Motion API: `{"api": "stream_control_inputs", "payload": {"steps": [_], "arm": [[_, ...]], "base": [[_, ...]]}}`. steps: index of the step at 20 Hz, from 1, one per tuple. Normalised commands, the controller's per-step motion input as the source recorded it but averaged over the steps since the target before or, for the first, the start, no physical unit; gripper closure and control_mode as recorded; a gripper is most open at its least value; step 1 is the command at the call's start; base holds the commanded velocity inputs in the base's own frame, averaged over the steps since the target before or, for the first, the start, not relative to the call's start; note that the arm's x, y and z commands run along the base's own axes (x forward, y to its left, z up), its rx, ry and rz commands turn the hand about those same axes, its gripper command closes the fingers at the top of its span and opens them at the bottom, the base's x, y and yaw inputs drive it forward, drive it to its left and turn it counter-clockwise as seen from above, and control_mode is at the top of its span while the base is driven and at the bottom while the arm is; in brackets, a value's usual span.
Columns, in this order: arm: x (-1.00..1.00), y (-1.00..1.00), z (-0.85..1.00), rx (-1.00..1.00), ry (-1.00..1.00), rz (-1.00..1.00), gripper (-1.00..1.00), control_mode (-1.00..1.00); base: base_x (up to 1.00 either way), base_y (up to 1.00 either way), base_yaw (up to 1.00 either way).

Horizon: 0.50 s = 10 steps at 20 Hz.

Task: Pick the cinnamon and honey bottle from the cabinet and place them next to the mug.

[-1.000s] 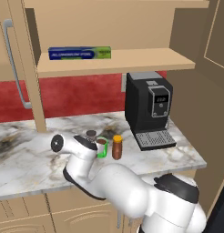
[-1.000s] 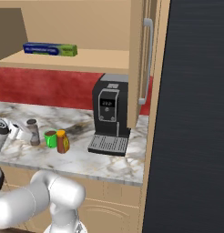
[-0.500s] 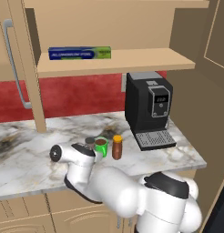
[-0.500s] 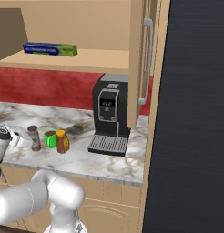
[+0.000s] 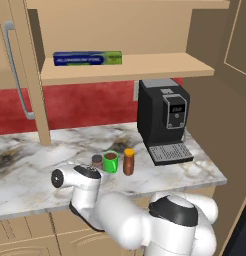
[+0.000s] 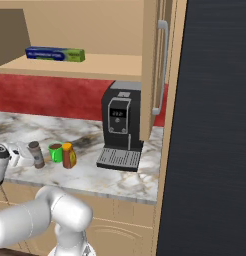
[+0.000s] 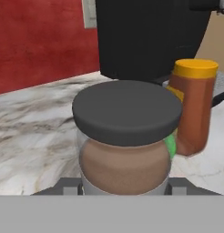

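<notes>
The cinnamon [image 7: 125, 136], a grey jar with a dark lid, looms close in the hand view, held between the fingertips of my gripper [image 7: 124, 184], which is shut on it. It stands upright on or just over the counter, directly left of the green mug [image 5: 110, 162]. The cinnamon [image 5: 97, 160] is partly hidden behind my gripper [image 5: 93, 169]. The honey bottle [image 5: 128, 161], amber with an orange cap, stands on the counter right of the mug. The right base view shows the cinnamon [image 6: 36, 154], mug [image 6: 55, 152] and honey bottle [image 6: 68, 155] in a row. Above is the cabinet [image 5: 130, 67], open.
A black coffee machine [image 5: 162, 120] stands on the marble counter [image 5: 30, 165] to the right of the row. A blue and green foil box [image 5: 87, 58] lies on the cabinet shelf. The open cabinet door [image 6: 157, 65] with its bar handle stands just right of the machine in the right base view.
My hand has come down toward the counter with the cinnamon in it, staying just left of the mug. Mug and honey bottle have not moved.
</notes>
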Motion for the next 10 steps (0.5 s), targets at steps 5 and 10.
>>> {"api": "stream_control_inputs", "payload": {"steps": [5, 10], "arm": [[0.08, 0.00, -0.03, 0.00, -0.03, -0.01, 1.00, -1.00], [0.19, 0.00, 0.00, 0.00, -0.01, -0.02, 1.00, -1.00]], "base": [[0.00, 0.00, 0.00], [0.00, 0.00, 0.00]]}}
